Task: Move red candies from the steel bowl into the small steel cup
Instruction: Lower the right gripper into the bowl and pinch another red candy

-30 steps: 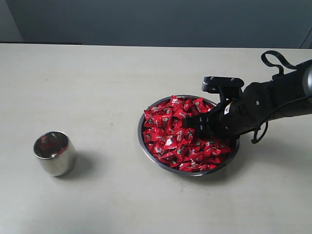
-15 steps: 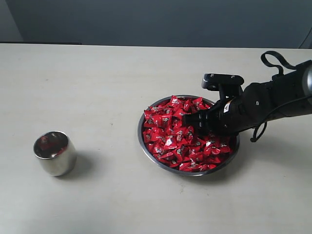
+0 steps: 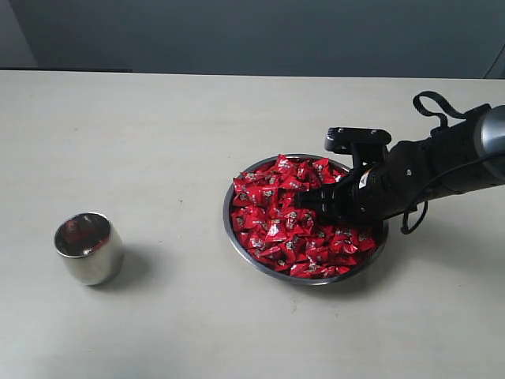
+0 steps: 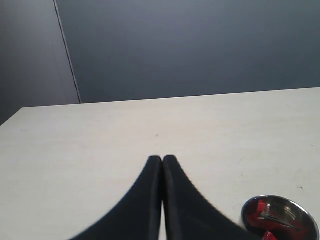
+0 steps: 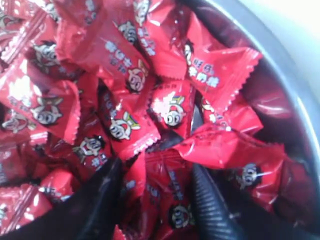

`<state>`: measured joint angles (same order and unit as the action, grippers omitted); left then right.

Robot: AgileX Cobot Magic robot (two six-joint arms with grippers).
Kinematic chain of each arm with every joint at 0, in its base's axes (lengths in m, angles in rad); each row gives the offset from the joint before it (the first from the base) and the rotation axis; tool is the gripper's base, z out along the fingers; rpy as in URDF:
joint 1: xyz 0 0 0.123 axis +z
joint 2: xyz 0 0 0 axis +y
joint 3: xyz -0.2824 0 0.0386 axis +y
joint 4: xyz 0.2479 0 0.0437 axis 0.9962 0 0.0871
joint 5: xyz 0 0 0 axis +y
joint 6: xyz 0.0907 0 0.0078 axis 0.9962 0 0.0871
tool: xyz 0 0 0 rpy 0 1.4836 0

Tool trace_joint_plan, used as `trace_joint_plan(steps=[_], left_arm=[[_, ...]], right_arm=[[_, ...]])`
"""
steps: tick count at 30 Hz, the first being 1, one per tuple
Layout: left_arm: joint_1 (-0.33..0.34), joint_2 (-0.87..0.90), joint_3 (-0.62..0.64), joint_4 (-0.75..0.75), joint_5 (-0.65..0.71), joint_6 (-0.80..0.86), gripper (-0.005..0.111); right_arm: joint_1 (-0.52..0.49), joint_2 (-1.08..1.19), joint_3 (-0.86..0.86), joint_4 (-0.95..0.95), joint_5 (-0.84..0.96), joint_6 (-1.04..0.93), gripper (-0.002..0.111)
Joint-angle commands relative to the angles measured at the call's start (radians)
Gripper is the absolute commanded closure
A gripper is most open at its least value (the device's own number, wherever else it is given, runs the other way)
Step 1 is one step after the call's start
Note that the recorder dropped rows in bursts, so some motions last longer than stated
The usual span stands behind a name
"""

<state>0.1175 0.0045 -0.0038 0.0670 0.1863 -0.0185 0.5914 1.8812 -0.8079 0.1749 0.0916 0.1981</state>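
Observation:
The steel bowl (image 3: 235, 241) sits right of centre on the table, heaped with red candies (image 3: 272, 217). My right gripper (image 3: 309, 202) reaches in from the right, its tips pushed into the pile. In the right wrist view its jaws stand open (image 5: 155, 170), the two black fingers (image 5: 210, 210) apart on either side of one red candy (image 5: 172, 197), not clamped on it. The small steel cup (image 3: 88, 247) stands upright far to the left, with red showing inside. My left gripper (image 4: 162, 160) is shut with nothing in it, hovering over bare table beside the cup (image 4: 280, 217).
The pale table (image 3: 158, 134) stretches between cup and bowl. A dark wall (image 3: 252, 31) runs along the far edge. A black cable loop (image 3: 430, 103) rises from my right arm.
My right gripper has sunk a little deeper into the candies and shifted slightly left. Its jaws have begun to narrow. The cup and bowl have not moved.

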Motion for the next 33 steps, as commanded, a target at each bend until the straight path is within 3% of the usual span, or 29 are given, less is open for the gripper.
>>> trace_joint_plan(steps=[1,10,33], left_arm=[[0.001,-0.004,0.004,0.001,-0.007,-0.001,0.106],[0.001,-0.004,0.004,0.001,-0.007,-0.001,0.106],[0.001,-0.004,0.004,0.001,-0.005,-0.001,0.106]], right_arm=[[-0.001,0.010,0.005,0.002,0.034,-0.003,0.065],[-0.001,0.010,0.005,0.002,0.042,-0.003,0.079],[-0.001,-0.076,-0.055,-0.017,0.106,-0.008,0.084]])
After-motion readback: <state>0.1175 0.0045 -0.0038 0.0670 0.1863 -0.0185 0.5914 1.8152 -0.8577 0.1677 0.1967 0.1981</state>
